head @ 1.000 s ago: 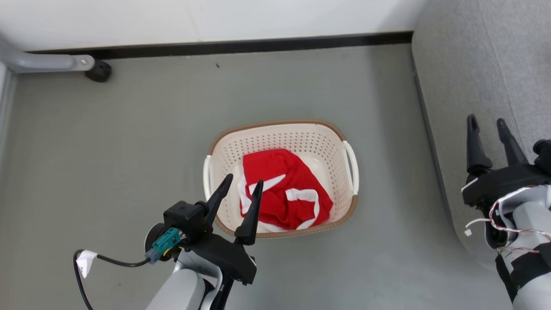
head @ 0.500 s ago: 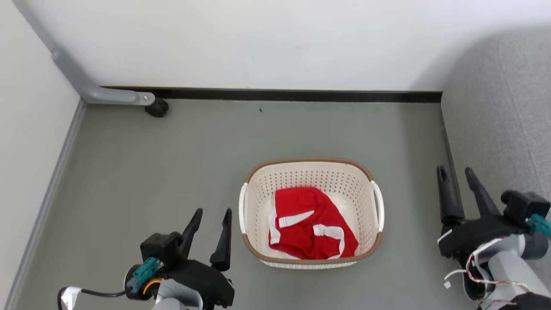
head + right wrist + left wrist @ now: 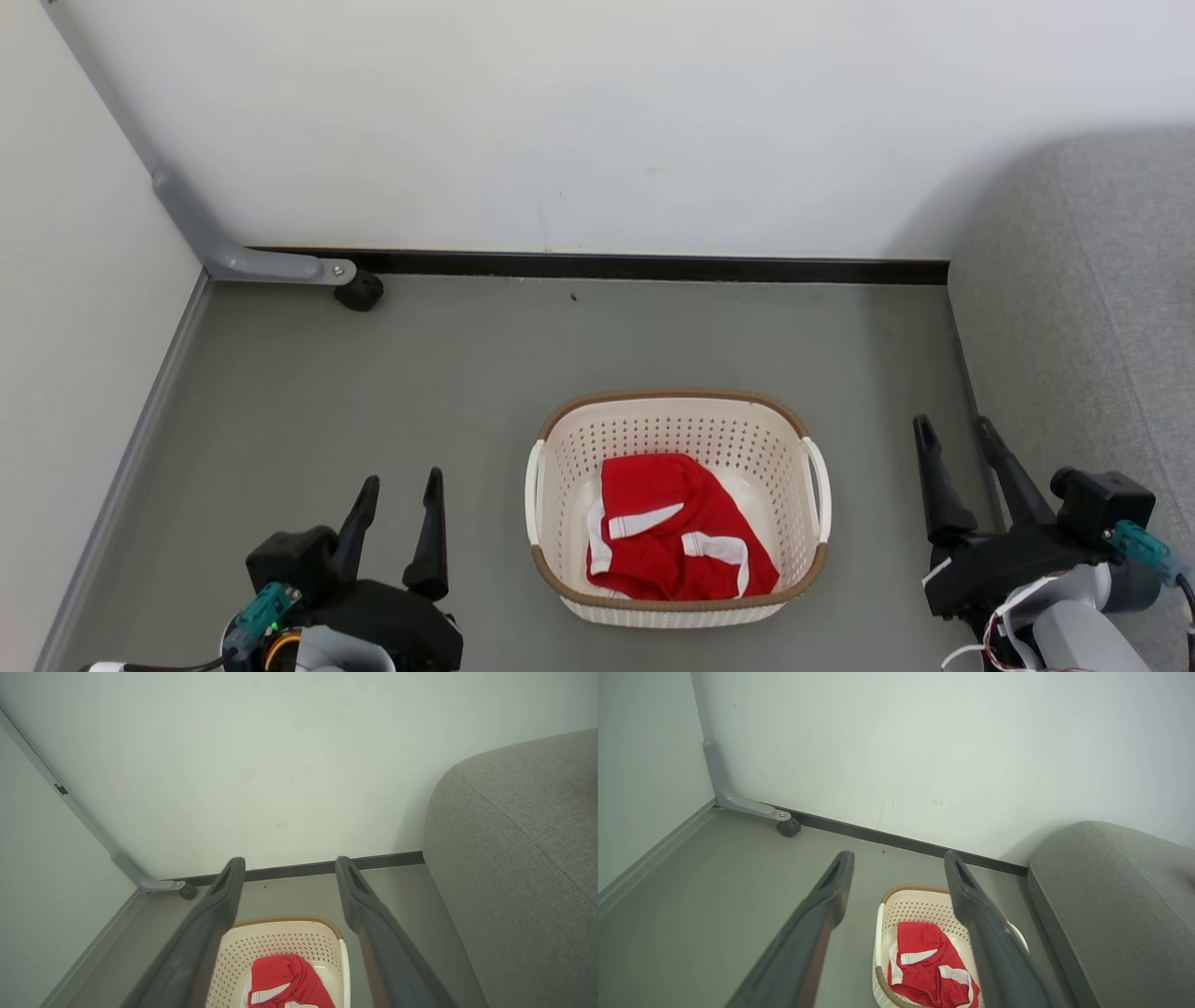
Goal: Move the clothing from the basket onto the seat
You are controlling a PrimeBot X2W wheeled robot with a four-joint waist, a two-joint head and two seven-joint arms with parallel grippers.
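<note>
Left claw (image 3: 402,478): we are holding it spread wide above the floor (image 3: 373,392), gripping nothing and touching nothing, just left of the basket (image 3: 672,398).
Right claw (image 3: 952,425): we are holding it spread wide as well, with nothing between its fingers, hanging by the front edge of the seat (image 3: 1074,355), right of the basket and apart from it.
Clothing (image 3: 677,537): we are seeing it lying crumpled inside the basket, red with white stripes, bunched toward the near wall.
Basket: we are seeing it standing upright on the floor between the two claws, beside the seat but not touching it.
Hard to make out: we are failing to tell whether the red heap is one garment or two, since the folds are hiding its edges.
Cut off: we are losing the seat past the right edge of the head view. In the right wrist view the bottom edge is cropping the clothing and the basket's near half. In the left wrist view the finger on that view's right is covering part of the basket on that side.
Corner: we are seeing a grey bar (image 3: 271,266) running down to a black caster (image 3: 358,291) on the floor.
</note>
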